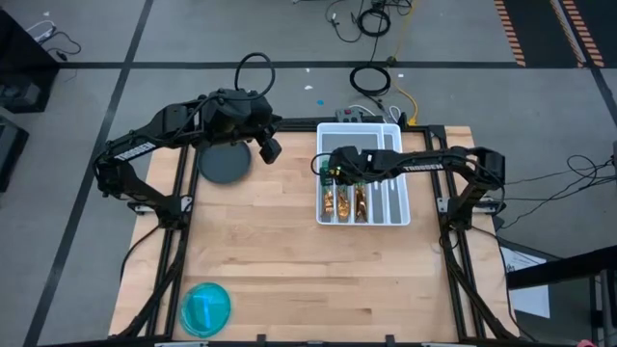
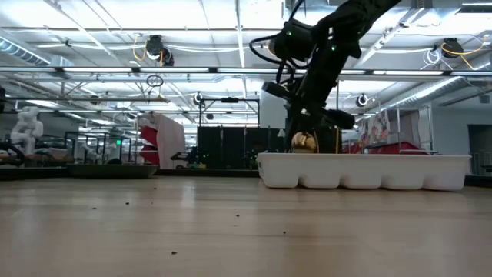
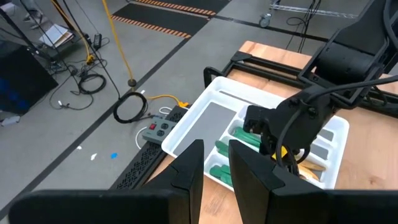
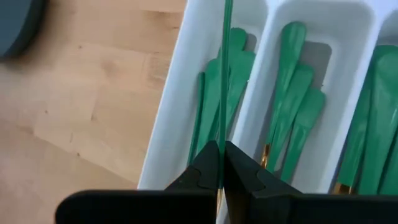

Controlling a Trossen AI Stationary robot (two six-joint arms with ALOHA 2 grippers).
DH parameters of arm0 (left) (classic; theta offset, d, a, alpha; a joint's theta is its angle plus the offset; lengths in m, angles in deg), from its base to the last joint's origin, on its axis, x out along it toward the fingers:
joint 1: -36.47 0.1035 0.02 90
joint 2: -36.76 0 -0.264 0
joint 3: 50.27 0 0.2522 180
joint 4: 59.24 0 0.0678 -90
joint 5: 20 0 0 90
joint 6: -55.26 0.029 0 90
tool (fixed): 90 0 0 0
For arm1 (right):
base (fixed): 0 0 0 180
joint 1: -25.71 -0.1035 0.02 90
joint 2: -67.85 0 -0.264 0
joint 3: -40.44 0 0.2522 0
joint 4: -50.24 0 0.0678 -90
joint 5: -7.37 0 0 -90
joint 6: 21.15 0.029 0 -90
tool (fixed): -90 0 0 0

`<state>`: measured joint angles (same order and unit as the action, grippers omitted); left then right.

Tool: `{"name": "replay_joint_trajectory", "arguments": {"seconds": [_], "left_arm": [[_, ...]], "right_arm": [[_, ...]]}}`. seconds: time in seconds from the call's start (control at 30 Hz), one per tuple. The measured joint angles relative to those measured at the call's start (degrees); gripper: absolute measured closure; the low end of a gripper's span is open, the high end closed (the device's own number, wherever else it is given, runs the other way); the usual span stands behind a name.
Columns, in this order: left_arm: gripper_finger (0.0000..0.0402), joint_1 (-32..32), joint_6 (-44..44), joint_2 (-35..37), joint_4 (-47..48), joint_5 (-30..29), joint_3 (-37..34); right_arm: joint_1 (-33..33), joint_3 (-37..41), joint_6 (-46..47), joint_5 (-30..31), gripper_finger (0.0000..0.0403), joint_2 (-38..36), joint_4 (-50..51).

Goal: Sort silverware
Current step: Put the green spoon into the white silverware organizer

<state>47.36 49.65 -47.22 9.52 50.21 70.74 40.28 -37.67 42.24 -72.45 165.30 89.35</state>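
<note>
Green-handled silverware in white tray

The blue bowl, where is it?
In the high view the blue bowl sits at the table's near left corner, far from the white tray and the dark plate.

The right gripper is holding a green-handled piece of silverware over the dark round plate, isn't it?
Not quite. The right gripper is shut on a green-handled piece of silverware, but over the white tray, not the dark round plate, which lies off to the side. The right wrist view shows it, and the high view confirms it.
</note>
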Motion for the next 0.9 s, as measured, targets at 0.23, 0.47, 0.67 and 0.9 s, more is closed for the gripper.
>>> {"name": "replay_joint_trajectory", "arguments": {"seconds": [0.23,0.47,0.67,0.9], "left_arm": [[0.0318,0.00,0.00,0.00,0.02,0.00,0.00],[0.0318,0.00,0.00,0.00,0.02,0.00,0.00],[0.0318,0.02,-0.02,0.00,0.02,0.00,0.00],[0.0318,0.00,-0.02,0.00,0.00,0.00,0.00]], "right_arm": [[-0.65,5.18,4.67,-0.05,0.0403,-0.02,-6.49],[-1.23,9.07,6.13,-0.84,0.0403,-0.22,-10.78],[-1.22,11.28,6.98,-1.10,0.0403,-0.35,-11.14],[-1.14,11.54,5.61,-1.30,0.0363,-0.35,-10.63]]}}
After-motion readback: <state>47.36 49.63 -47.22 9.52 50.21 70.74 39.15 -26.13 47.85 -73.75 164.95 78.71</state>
